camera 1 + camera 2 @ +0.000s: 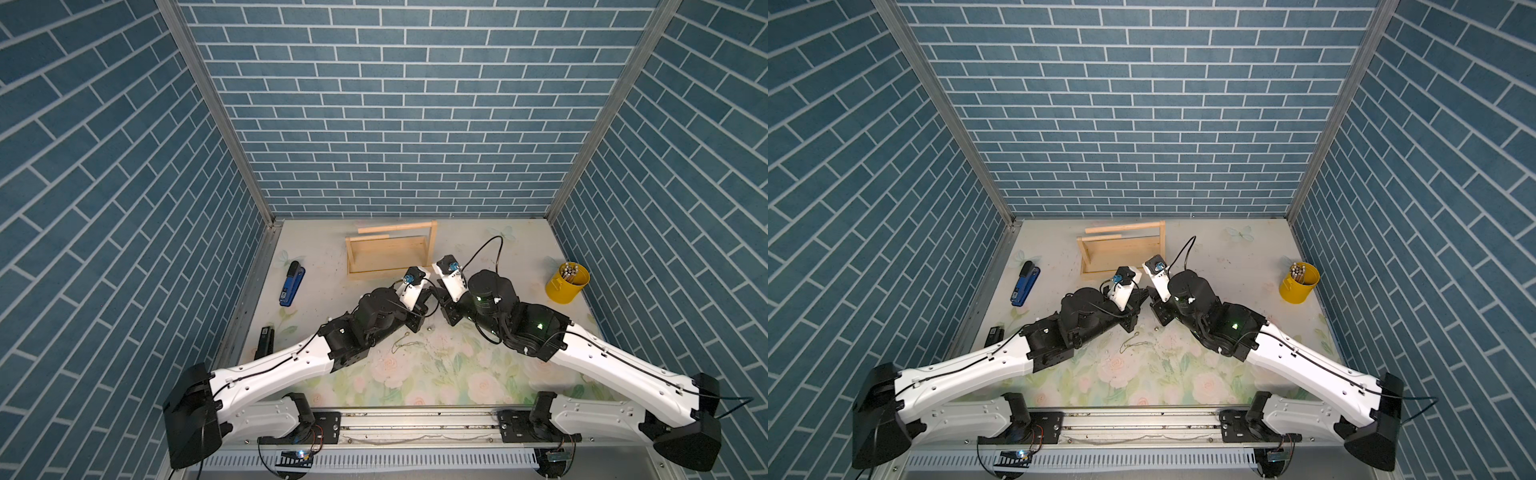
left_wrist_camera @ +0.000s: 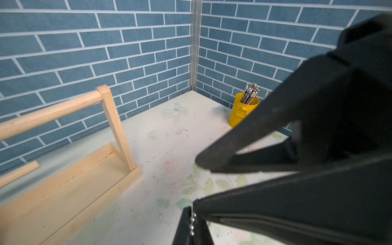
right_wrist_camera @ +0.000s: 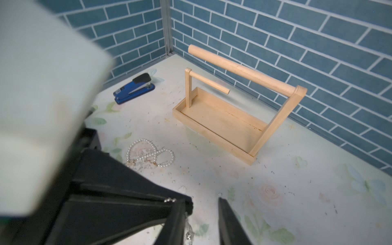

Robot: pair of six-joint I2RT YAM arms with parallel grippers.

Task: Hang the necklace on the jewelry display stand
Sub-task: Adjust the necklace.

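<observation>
i see the left tool (image 2: 192, 210) pinching the necklace (image 3: 168, 199), right tool (image 3: 202, 212) spread; blue stapler (image 1: 291, 284) label too small to read.

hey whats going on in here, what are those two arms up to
Two robot arms sit tip to tip mid-table over a pearl necklace, which hangs from the left tool. The left tool is shut with a few beads caught at its tip. The right tool sits right beside it with its jaws apart. The wooden jewelry display stand stands behind them with bare bars, so nothing is hung yet.
</observation>
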